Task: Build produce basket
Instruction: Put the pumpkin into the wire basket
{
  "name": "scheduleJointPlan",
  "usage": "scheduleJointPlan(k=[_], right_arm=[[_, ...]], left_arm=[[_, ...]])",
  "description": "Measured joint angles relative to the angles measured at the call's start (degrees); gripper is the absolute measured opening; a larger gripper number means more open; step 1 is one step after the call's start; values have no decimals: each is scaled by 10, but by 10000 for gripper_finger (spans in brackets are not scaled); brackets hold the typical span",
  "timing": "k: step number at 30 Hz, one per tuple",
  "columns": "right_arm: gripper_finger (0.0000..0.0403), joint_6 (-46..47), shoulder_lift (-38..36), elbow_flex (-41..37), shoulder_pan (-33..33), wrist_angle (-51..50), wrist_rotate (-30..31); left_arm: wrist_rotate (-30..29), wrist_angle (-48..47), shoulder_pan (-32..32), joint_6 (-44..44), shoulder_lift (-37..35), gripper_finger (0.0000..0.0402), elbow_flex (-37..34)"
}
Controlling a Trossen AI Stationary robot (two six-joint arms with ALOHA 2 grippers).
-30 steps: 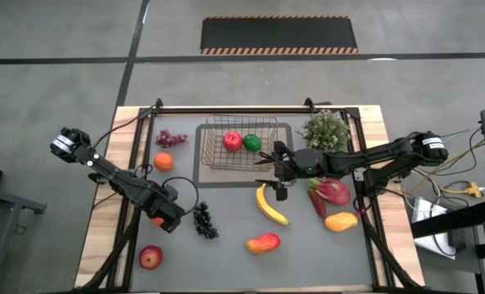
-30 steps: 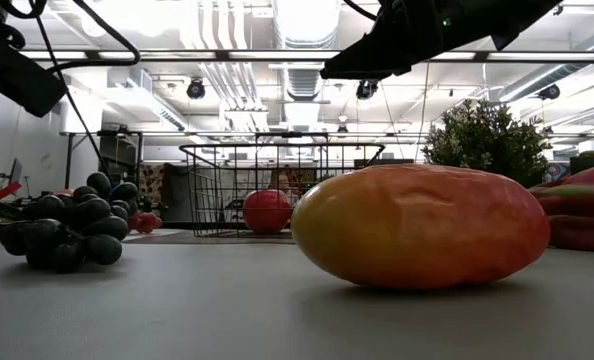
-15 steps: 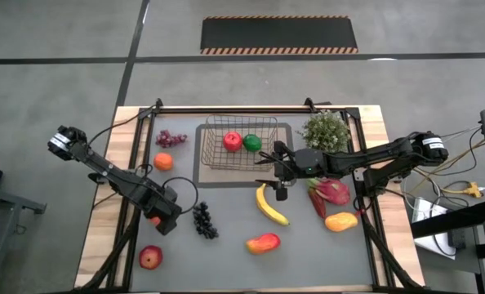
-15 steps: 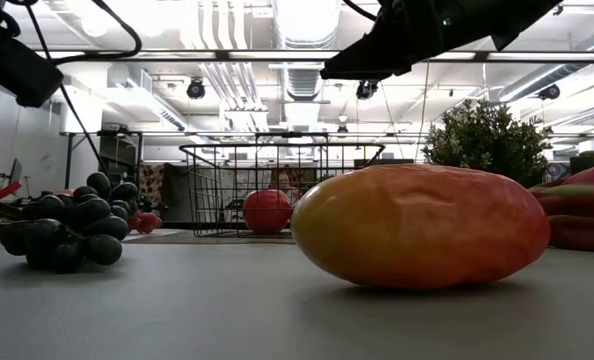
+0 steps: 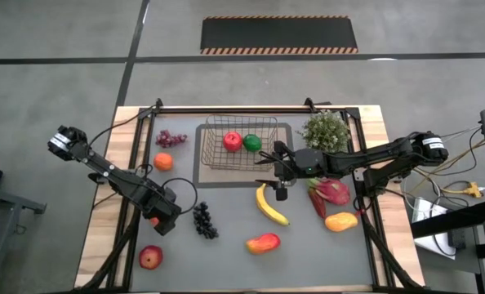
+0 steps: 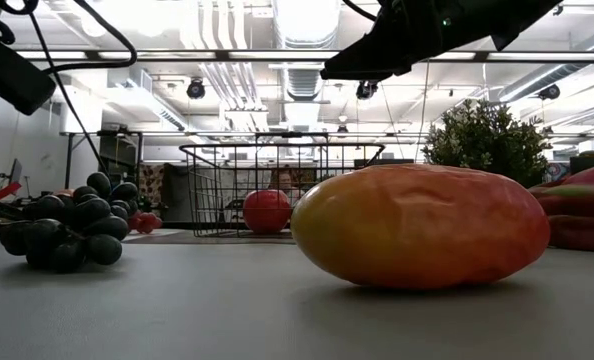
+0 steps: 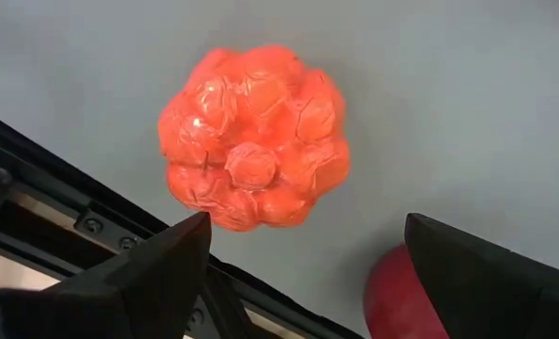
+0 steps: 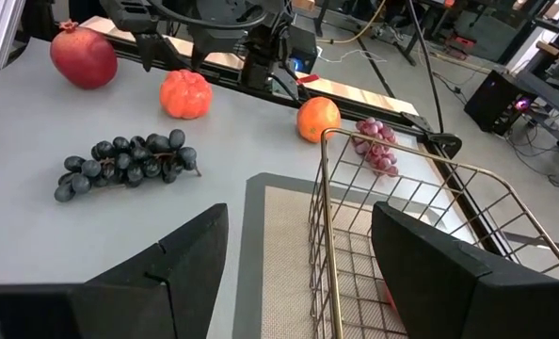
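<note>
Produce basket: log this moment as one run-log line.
basket: holds apple, pepper | left gripper: open above bumpy orange fruit | right gripper: open beside basket | banana: on table

Even, bright overhead lighting throughout; ceiling lamps (image 6: 302,18) blown out white in low view. Soft, short shadows under mango (image 6: 420,226) and dark grapes (image 6: 69,222). Mild glare on bumpy orange fruit (image 7: 253,135). Near fingers (image 8: 162,268) blurred, out of focus.

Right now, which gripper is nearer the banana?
Right. The right gripper hangs open just beside the banana's upper end; the left gripper is open across the mat, beyond the dark grapes.
</note>
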Motion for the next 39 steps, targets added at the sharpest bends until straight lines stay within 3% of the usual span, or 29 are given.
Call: scheduleJointPlan(k=[4, 23, 32, 39], right_arm=[[247, 0, 0, 0, 0, 0, 0], [247, 0, 0, 0, 0, 0, 0], [247, 0, 0, 0, 0, 0, 0], [247, -2, 0, 0, 0, 0, 0]], left_arm=[[0, 0, 0, 28, 0, 336, 0], [25, 26, 0, 3, 0, 336, -4], [58, 30, 0, -33, 0, 336, 11], [45, 20, 5, -86, 0, 336, 6]])
